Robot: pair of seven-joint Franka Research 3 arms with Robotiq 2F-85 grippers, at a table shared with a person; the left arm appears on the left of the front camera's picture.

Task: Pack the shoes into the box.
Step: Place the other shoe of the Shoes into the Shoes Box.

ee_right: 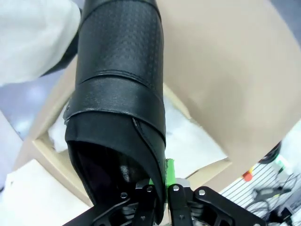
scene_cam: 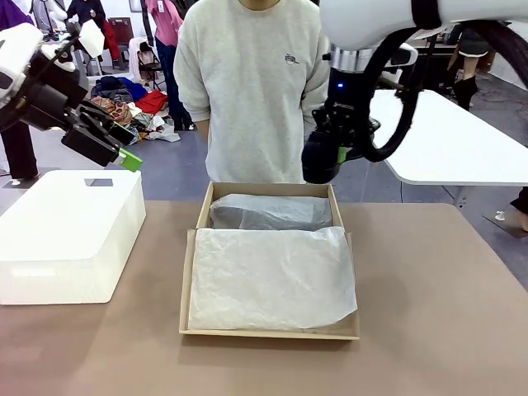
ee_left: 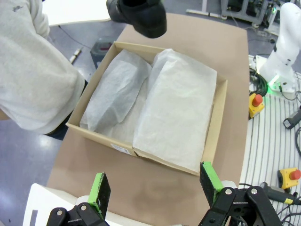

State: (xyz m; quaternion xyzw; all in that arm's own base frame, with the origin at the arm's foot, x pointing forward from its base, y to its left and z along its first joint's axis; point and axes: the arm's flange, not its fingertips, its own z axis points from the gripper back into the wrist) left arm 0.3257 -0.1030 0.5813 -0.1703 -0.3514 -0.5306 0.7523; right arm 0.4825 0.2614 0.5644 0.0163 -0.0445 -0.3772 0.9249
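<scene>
A black leather shoe [scene_cam: 320, 157] hangs above the far right corner of the brown cardboard box [scene_cam: 189, 272], held by my right gripper [scene_cam: 340, 153], which is shut on its rim. In the right wrist view the shoe [ee_right: 120, 94] points away from the fingers [ee_right: 169, 170] pinching its collar. White tissue paper [scene_cam: 272, 276] covers the box's inside. In the far part, grey-looking tissue lies over a bump. My left gripper [scene_cam: 115, 142] hangs open above the white box; its green pads [ee_left: 99, 188] stand wide apart with nothing between them. From the left wrist the box [ee_left: 217, 122] and the hanging shoe [ee_left: 141, 16] show.
A bigger white box [scene_cam: 70, 235] stands on the table's left side under my left arm. A person in a grey sweatshirt [scene_cam: 252, 82] stands at the far edge right behind the cardboard box. Bare brown table lies right of and in front of the box.
</scene>
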